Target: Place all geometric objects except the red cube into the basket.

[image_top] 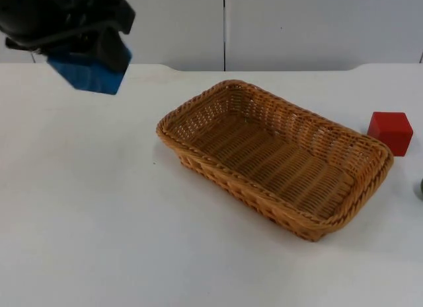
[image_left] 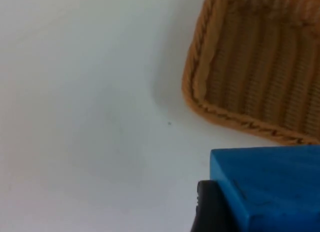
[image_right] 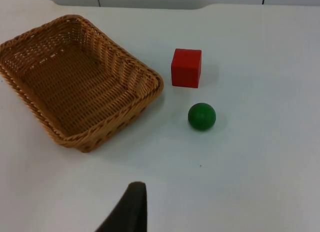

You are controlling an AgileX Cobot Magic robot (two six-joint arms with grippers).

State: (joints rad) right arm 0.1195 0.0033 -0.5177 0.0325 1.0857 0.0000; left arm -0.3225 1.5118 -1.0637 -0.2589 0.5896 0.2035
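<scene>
Top view: the left pincer point(image_top: 89, 53) hangs above the far left of the white desk point(image_top: 99, 221), closed on a blue block point(image_top: 89, 72) that is lifted clear of the surface and well apart from the wicker basket point(image_top: 198, 119) at the centre. The left wrist view shows the blue block point(image_left: 270, 187) pressed against a black fingertip, with a corner of the basket point(image_left: 197, 87) ahead of it and bare desk between. The right arm waits; from its wrist, the right pincer point(image_right: 127, 212) looks over the basket point(image_right: 152, 90), a red cube point(image_right: 186, 67) just beside the basket's rim, and a green ball point(image_right: 202, 116) near the cube, and its fingers are parted. Likely risks: a release short of the rim would drop the block onto the desk or onto the wicker edge, where it could tip outward; the ball, being round, may roll away when grasped, possibly against the cube, which must stay out. Count: one basket, holding nothing so far; one blue block; one green ball; one red cube.
</scene>
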